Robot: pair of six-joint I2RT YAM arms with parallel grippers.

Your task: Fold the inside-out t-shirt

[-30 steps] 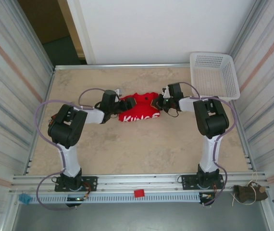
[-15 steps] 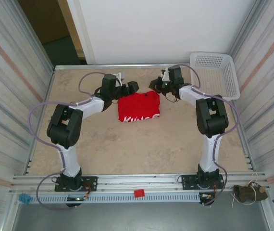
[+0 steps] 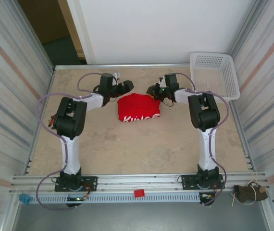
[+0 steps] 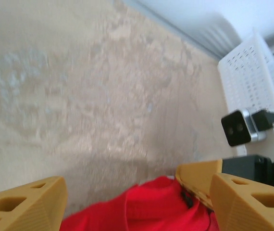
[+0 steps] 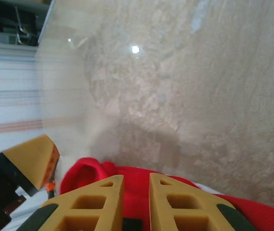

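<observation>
The inside-out t-shirt (image 3: 138,109) lies as a compact red bundle at the middle of the table, white lettering along its near edge. My left gripper (image 3: 125,86) hangs just beyond its far left corner. In the left wrist view that gripper (image 4: 137,204) is open wide, and the red cloth (image 4: 151,209) lies below, between the fingers. My right gripper (image 3: 151,91) is at the far right corner. In the right wrist view its jaws (image 5: 136,202) stand slightly open, and red cloth (image 5: 137,185) shows in the narrow gap. The two grippers nearly face each other.
A white basket (image 3: 214,74) stands at the far right corner, also seen as a white basket (image 4: 252,77) in the left wrist view. Striped curtains enclose the table on both sides. The right arm's finger (image 4: 199,178) is close beside my left gripper.
Both grippers moved farther back, near the shirt's far corners. The shirt lies much as before. The right jaws have parted slightly.
</observation>
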